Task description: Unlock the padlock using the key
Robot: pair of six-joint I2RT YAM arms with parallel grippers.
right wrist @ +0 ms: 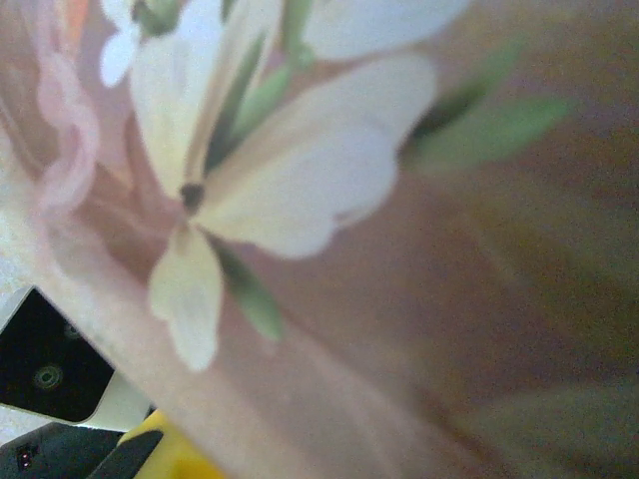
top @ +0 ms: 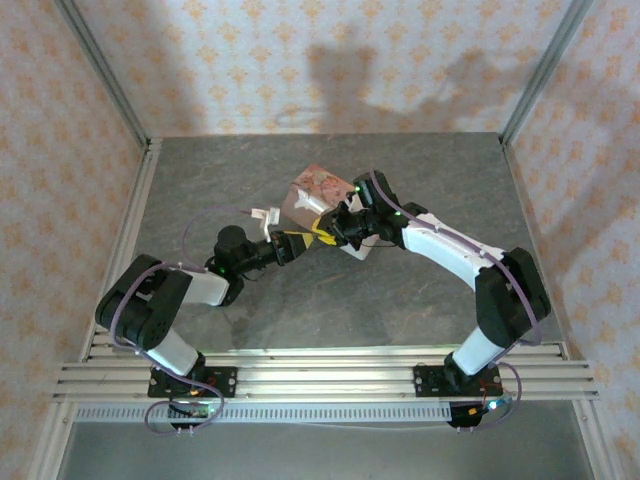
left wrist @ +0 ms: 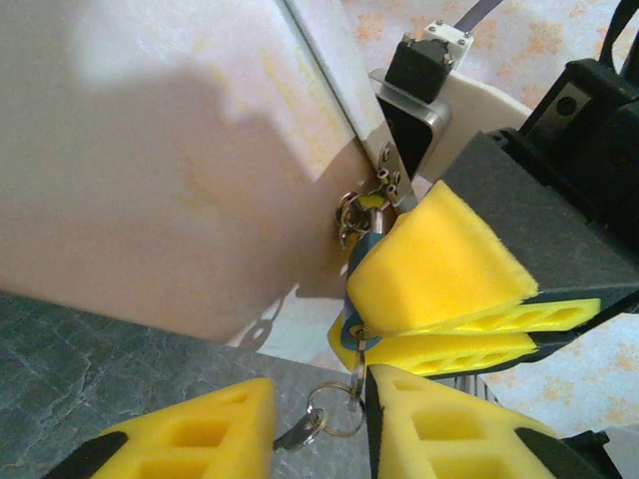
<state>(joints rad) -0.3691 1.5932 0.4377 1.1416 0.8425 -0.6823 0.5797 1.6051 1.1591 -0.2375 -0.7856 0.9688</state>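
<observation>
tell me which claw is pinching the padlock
The right claw: it is shut on the teal padlock beside the tin. The left claw is open, the key in its gap.

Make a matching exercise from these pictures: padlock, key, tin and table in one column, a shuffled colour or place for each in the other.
1 padlock
2 key
3 tin
4 table

A grey, stone-patterned
B pinched by the yellow-padded right gripper
C pale pink
D on a ring between the fingers of the left gripper

Pairs: 1-B, 2-D, 3-C, 4-A
</observation>
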